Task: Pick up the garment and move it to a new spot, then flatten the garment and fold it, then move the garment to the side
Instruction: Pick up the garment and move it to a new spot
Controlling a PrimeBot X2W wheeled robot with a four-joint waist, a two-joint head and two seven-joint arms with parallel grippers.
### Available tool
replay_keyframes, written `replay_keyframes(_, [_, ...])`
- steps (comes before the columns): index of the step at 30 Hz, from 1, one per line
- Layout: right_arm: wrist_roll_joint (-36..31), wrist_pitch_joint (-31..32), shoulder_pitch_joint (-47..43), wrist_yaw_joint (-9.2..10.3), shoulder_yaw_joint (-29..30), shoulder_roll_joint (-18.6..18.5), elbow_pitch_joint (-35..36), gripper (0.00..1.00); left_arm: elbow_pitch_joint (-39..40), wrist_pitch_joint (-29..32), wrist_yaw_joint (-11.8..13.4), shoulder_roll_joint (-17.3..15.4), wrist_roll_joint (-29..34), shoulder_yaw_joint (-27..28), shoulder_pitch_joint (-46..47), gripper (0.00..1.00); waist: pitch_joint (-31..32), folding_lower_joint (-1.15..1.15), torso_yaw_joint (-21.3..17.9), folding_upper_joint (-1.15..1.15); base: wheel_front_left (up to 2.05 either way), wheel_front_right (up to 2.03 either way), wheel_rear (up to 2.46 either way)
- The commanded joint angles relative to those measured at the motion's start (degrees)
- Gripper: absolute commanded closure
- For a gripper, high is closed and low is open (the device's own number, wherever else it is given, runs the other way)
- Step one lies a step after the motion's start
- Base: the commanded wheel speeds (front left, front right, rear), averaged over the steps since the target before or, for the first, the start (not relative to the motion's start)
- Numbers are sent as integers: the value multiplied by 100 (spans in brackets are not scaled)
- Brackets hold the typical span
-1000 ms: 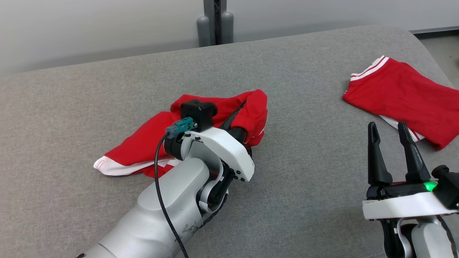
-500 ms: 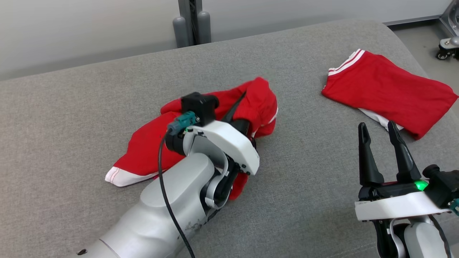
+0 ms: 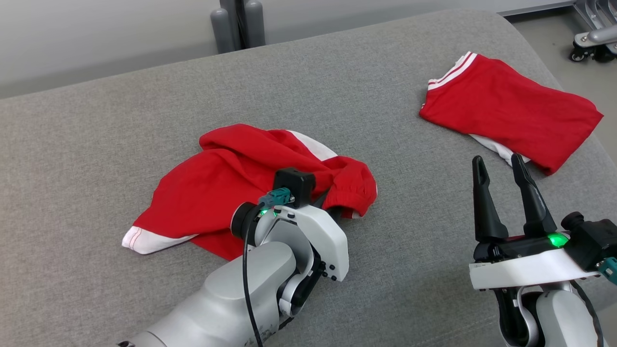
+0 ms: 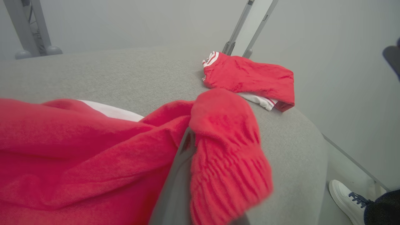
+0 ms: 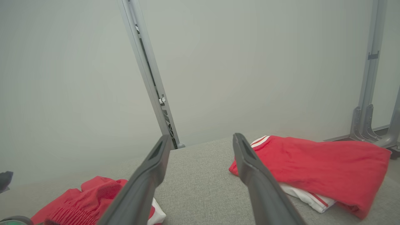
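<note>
Crumpled garment [image 3: 226, 178]; left end effector [image 3: 331, 201] clamped on its ribbed edge
On surface [image 3: 385, 91], well left of folded garment [image 3: 506, 108]; long axis trails left from grip; right end effector [image 3: 501, 168] spread, empty, near folded garment

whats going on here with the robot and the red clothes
The left gripper is shut on a bunched edge of the crumpled red garment, which lies in the middle of the grey padded surface. The right gripper hangs open and empty near a second red garment lying folded at the right end. The crumpled one is not yet flattened.
</note>
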State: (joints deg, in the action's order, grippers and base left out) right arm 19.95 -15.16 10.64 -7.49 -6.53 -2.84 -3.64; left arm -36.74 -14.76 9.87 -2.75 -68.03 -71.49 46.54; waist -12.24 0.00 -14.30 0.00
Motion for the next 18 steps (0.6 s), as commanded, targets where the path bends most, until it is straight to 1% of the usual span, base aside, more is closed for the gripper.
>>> replay_keyframes(1, [29,0,53,-3,-10,-18,-10,0,-27,60,-30,-32,-51,-63,34,100,-16,0,-25,0,0,0,0])
replay_keyframes(2, [34,0,59,-3,-14,-19,-12,0,-27,84,-33,-32,-39,-99,35,12,-23,0,-34,0,0,0,0])
replay_keyframes(3, [41,0,65,-3,-17,-18,-12,0,-28,104,-24,-32,-28,-126,25,0,-31,0,-40,0,0,0,0])
replay_keyframes(9, [53,0,64,-3,62,-19,-32,0,-73,317,-104,-33,113,-179,-49,0,-11,0,28,0,0,0,0])
replay_keyframes(13, [36,0,42,-3,145,-19,-62,0,-113,346,-122,-31,292,-181,-79,0,81,0,149,0,0,0,0])
replay_keyframes(18, [8,0,-30,-3,233,-19,-111,0,-142,410,-228,-32,445,-184,-160,0,286,0,359,0,0,0,0])
